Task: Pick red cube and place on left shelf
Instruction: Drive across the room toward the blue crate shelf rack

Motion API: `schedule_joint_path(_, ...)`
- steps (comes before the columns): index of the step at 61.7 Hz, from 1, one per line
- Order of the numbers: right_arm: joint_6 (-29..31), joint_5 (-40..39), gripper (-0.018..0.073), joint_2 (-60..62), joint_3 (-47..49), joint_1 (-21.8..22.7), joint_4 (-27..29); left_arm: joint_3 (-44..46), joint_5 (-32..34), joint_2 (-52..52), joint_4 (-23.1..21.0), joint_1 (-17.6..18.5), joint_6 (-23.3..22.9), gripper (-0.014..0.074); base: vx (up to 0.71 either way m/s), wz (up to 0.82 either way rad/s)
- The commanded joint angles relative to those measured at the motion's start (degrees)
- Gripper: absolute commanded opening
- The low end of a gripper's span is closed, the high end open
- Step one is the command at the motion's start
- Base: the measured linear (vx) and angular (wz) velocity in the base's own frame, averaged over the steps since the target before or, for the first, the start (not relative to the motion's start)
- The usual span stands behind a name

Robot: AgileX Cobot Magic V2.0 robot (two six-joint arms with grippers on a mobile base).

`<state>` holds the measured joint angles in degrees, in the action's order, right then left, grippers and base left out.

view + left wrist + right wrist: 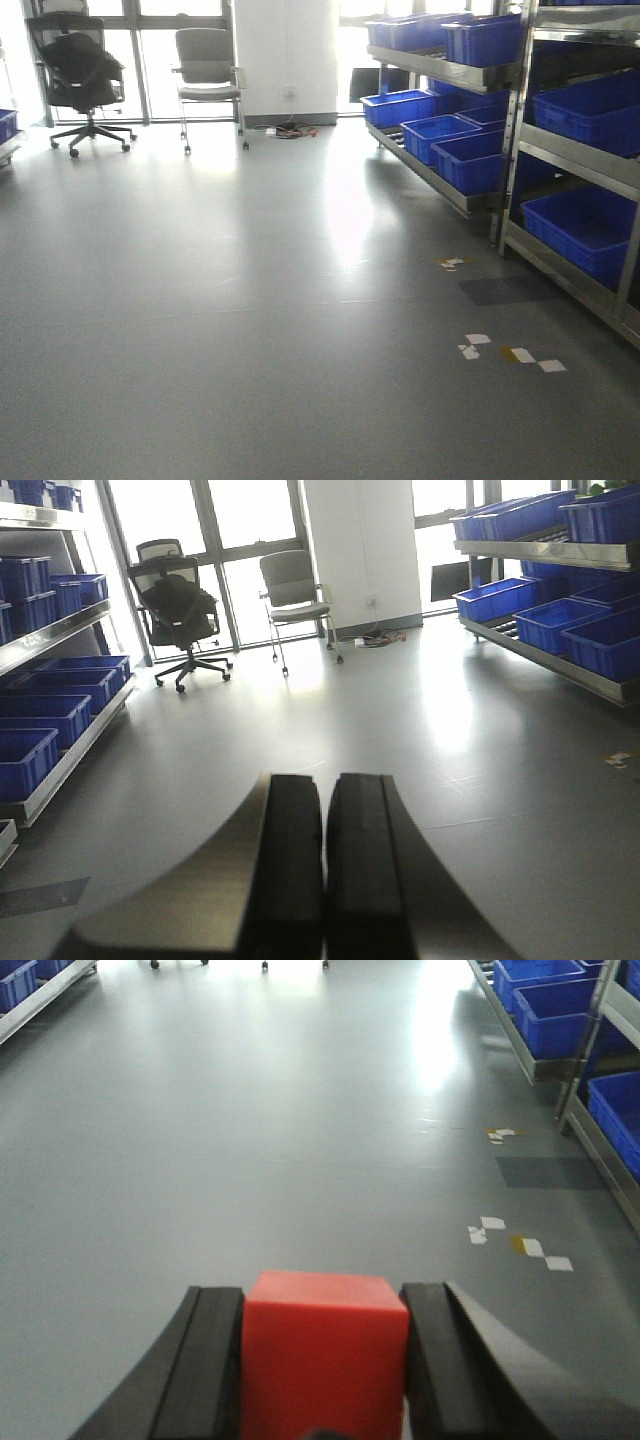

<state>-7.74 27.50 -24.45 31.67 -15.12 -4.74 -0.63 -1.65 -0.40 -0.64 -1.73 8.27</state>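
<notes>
Red cube, single, in right claw; left claw closed.

Daylight from the far windows blows out to white, laying a glare patch on the glossy floor; the close red cube appears soft.

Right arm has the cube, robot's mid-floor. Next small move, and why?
Probably turn left toward the left shelf without loosening the grip. The right gripper is shut on the red cube, while the shelf sits at the left edge of the left wrist view, across a stretch of floor.
</notes>
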Motion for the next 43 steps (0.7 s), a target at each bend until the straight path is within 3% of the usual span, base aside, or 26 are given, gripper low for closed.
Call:
schedule_joint_path(1, 0.4, -4.98, 0.0057, -0.26, 1.57, 0.27, -0.24, -1.26, 5.13, -0.84, -0.27, 0.37, 0.03, 0.0106, 0.43, 0.24)
schedule_joint_path(43, 0.4, -4.97, 0.0057, -0.26, 1.57, 0.27, -0.24, -1.26, 5.13, -0.84, -0.27, 0.37, 0.03, 0.0106, 0.49, 0.25)
